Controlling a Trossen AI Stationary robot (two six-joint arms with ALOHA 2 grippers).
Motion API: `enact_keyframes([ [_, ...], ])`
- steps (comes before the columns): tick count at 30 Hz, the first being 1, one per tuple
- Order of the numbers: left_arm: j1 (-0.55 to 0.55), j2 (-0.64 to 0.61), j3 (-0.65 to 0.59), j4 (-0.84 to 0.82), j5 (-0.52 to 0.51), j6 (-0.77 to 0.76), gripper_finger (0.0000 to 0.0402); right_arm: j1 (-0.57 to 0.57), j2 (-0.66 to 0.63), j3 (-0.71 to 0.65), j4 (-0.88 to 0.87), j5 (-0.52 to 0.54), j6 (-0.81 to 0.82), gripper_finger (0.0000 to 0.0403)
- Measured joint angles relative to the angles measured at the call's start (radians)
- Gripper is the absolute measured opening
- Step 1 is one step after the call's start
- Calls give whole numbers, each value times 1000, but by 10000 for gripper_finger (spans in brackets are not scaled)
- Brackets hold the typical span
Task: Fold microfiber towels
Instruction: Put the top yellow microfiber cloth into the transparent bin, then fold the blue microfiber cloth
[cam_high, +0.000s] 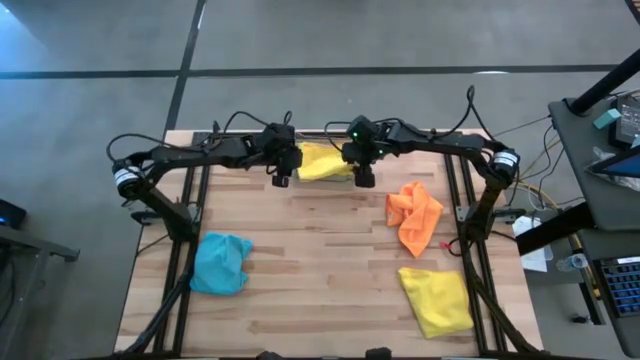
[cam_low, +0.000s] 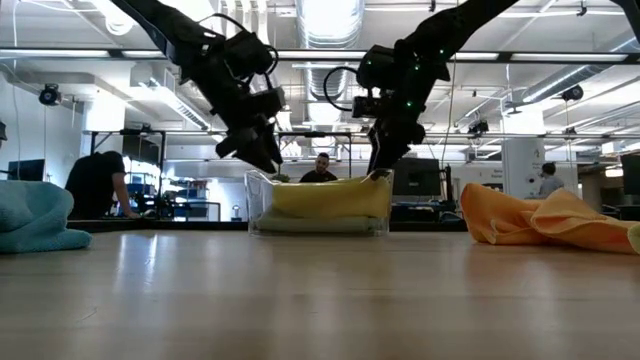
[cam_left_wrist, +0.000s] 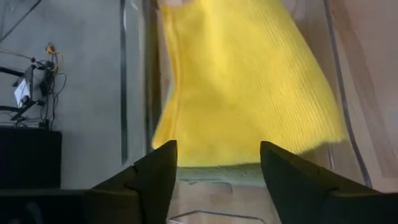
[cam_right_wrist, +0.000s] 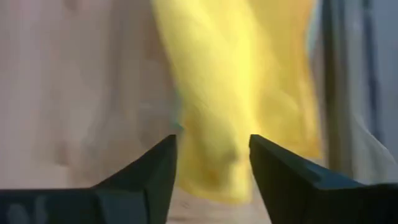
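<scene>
Folded towel (cam_high: 322, 162) in clear bin (cam_low: 258, 205) is showing bright yellow over a pale green towel (cam_left_wrist: 214, 174). Crumpled towel (cam_high: 414, 216) is showing orange; another (cam_high: 221, 263) light blue; another (cam_high: 438, 300) yellow. Table (cam_high: 320, 270) is showing pale wood grain. Arms are appearing dark.

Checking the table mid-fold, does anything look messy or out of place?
Three towels lie crumpled and unfolded: the light blue towel front left, the orange towel and a yellow towel on the right. The folded yellow towel sits over a pale green towel in the clear bin.
</scene>
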Motion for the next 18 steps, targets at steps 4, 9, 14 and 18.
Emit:
enact_keyframes([
  [4, 0, -17, 27, 3, 30, -25, 219, 0, 0, 10, -1, -134, 71, 226],
  [9, 2, -8, 36, 114, 115, -169, 219, 1, -1, 23, 21, -267, 95, 244],
  [14, 6, 51, 26, 212, 158, -314, 219, -12, -2, 28, 85, -260, 114, 239],
  [18, 5, 99, 26, 220, 202, -349, 219, -19, -3, 28, 100, -251, 115, 223],
])
